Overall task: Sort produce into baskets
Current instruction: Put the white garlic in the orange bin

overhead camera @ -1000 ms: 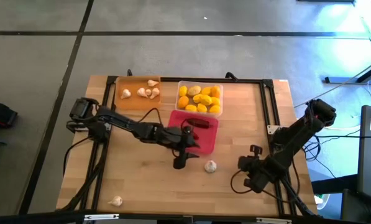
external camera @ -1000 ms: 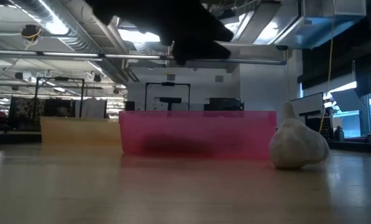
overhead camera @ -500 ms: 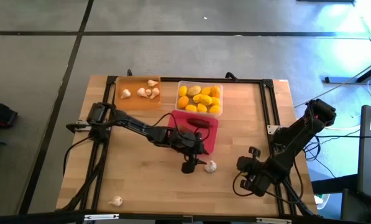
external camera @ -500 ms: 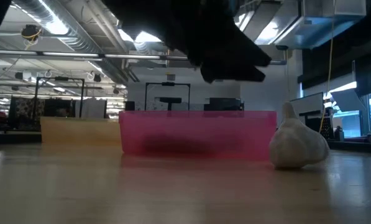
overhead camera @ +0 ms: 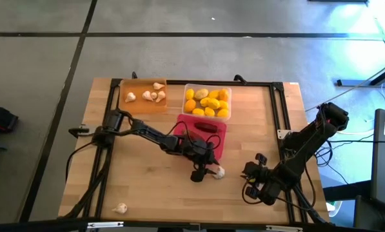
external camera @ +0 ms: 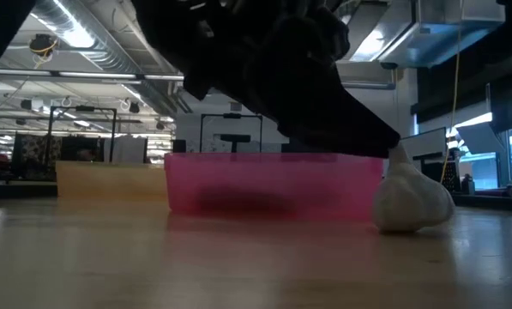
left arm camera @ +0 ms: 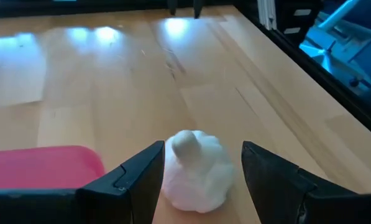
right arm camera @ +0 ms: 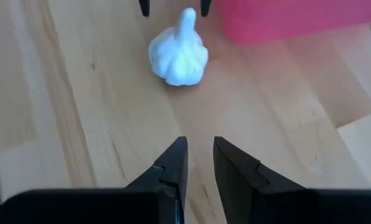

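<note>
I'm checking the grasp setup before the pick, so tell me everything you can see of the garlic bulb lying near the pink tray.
The garlic bulb is white, rounded and lobed, with a short stubby stem. It looks papery and whole. It rests on the wooden table, stem tilted to one side, just off the pink tray and apart from it. The left gripper is open with a finger on either side of the bulb; whether the fingers touch it cannot be told.

place: industrial lab hall | evidence: exposed ceiling ducts [external camera: 84, 43], concrete floor [overhead camera: 37, 96], equipment racks [external camera: 230, 137]
</note>
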